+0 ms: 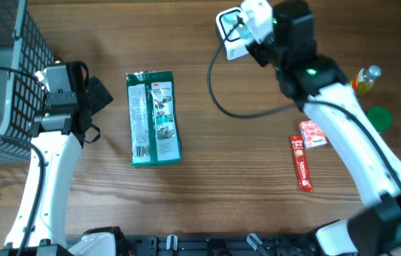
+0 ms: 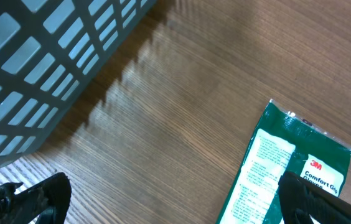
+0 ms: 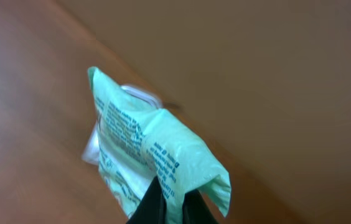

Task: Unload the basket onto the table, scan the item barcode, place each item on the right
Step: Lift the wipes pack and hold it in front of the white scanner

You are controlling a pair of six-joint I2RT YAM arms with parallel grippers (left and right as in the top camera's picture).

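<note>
At the far left stands a grey mesh basket (image 1: 5,67) of stiff plastic lattice. Just beside it the left gripper (image 1: 95,110) hovers over bare wood with its jaws spread wide and nothing between them. Next lies a flat, glossy green 3M glove pack (image 1: 154,117), rectangular, printed side up, apart from both arms.

Further right, near the table's far edge, sits the white boxy barcode scanner (image 1: 229,32), the right arm's black cable (image 1: 215,89) looping over the wood. The right gripper (image 3: 170,208) is clamped tight on the bottom edge of a pale green pouch (image 3: 150,143), the item to be scanned, holding it in the air just by the scanner. The pouch is soft, thin film, puffed and creased, with small dark print; no barcode shows in any view.

The step in hand looks like presenting the pouch to the scanner. Doing it well probably means turning the wrist slowly until the printed code faces the scanner window squarely, keeping the limp film from folding over it, and pausing there.

To the right lie a slim red stick sachet (image 1: 302,165), a small red packet (image 1: 313,134), an orange bottle (image 1: 364,80) and a round green lid (image 1: 380,117)
</note>
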